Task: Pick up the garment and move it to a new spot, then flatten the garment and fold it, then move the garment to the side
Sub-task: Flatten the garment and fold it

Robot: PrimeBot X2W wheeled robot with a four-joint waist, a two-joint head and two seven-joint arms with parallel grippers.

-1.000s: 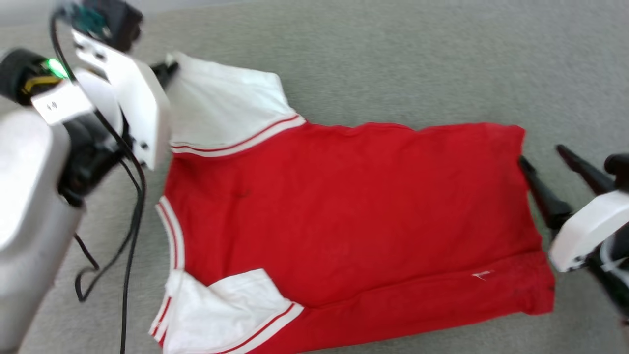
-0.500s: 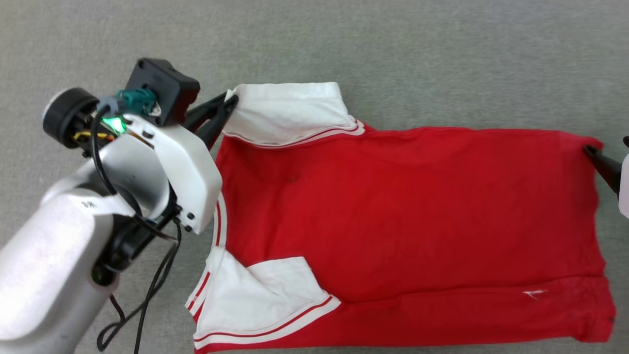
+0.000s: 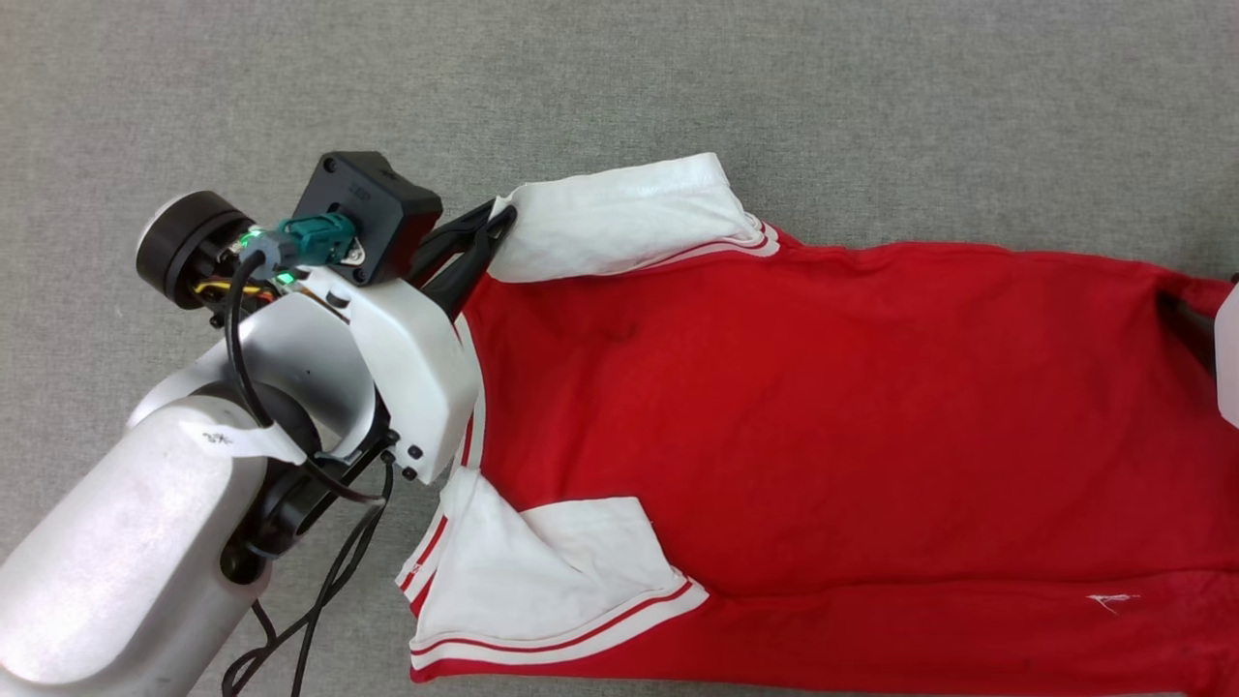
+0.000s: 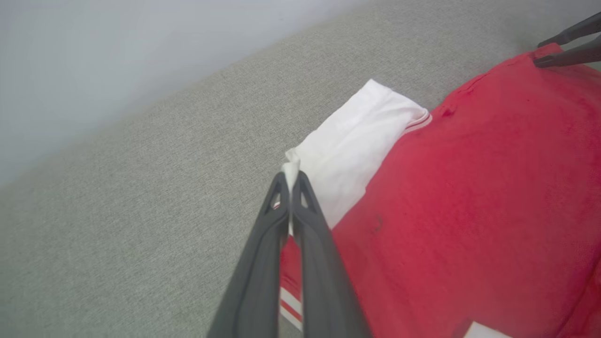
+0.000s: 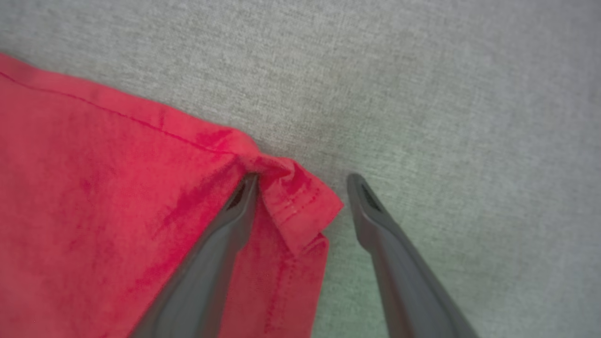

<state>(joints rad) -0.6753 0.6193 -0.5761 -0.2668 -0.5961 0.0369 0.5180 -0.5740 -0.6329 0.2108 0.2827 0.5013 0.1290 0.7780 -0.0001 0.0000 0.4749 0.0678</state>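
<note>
Grey carpet (image 3: 871,97): garment (image 3: 823,416) spread | left tool (image 4: 291,176) pinching white sleeve (image 3: 629,218) | right tool (image 5: 304,177) agape

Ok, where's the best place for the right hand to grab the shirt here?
The hem corner: it lies bunched and slightly raised between the fingers of the open right hand. Come in from the hem end of the shirt, low, and close across the folded edge. The left hand pinches the white sleeve at the opposite end, so this corner matches it.
</note>
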